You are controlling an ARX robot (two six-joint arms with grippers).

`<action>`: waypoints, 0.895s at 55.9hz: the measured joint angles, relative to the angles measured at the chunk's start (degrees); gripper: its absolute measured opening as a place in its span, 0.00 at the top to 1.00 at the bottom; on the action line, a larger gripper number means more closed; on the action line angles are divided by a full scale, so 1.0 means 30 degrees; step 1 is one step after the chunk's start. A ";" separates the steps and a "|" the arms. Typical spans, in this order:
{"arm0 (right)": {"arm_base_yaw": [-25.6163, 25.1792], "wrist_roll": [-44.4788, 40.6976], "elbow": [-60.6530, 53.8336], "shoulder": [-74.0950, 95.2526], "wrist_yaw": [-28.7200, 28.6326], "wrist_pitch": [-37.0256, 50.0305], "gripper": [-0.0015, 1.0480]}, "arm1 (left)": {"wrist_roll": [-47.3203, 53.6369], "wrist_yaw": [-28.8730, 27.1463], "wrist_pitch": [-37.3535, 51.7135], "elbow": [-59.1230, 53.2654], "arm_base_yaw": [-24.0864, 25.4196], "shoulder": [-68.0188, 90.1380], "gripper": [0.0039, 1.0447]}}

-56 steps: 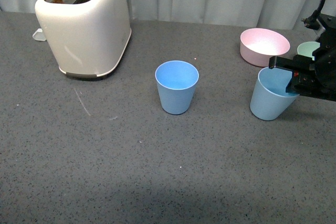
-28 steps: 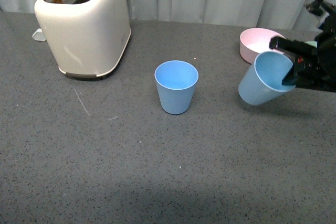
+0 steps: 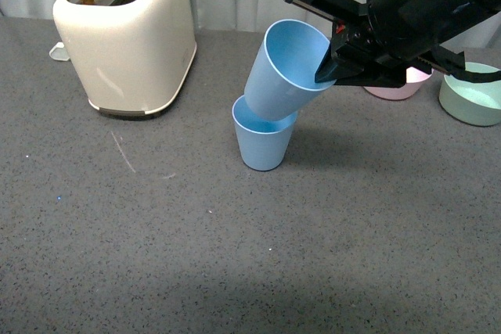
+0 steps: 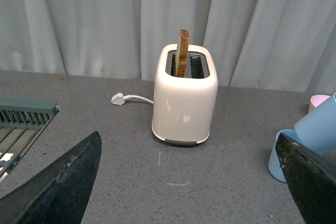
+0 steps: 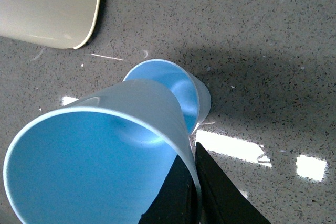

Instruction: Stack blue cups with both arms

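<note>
Blue standing cup [image 3: 262, 142] sits mid-table in my front view. Tilted over it is the second cup [image 3: 286, 68], base down at the standing cup's mouth and rim leaning toward 1 o'clock; I can't tell whether they touch. My right gripper [image 5: 195, 182] is pinched on that cup's wall at the rim. My left gripper [image 4: 187, 136] is spread wide, holding nothing. Farther back, the toaster [image 3: 125, 37] is at 10 o'clock, and the pink bowl [image 3: 395, 90] and green bowl [image 3: 470, 99] are at 2 o'clock.
</note>
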 joint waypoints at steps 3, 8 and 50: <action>0.0022 0.0015 0.0029 0.0131 0.0044 0.0007 0.99 | 0.0000 0.0000 0.0000 0.0000 0.0000 0.0000 0.06; 0.0058 0.0066 0.0087 0.0262 0.0036 0.0087 0.99 | 0.0000 0.0000 -0.0007 0.0000 0.0000 0.0000 0.06; 0.0233 -0.1297 -0.1362 -0.0386 0.2820 0.5275 0.13 | 0.0000 0.0000 0.0000 0.0000 0.0000 0.0000 0.06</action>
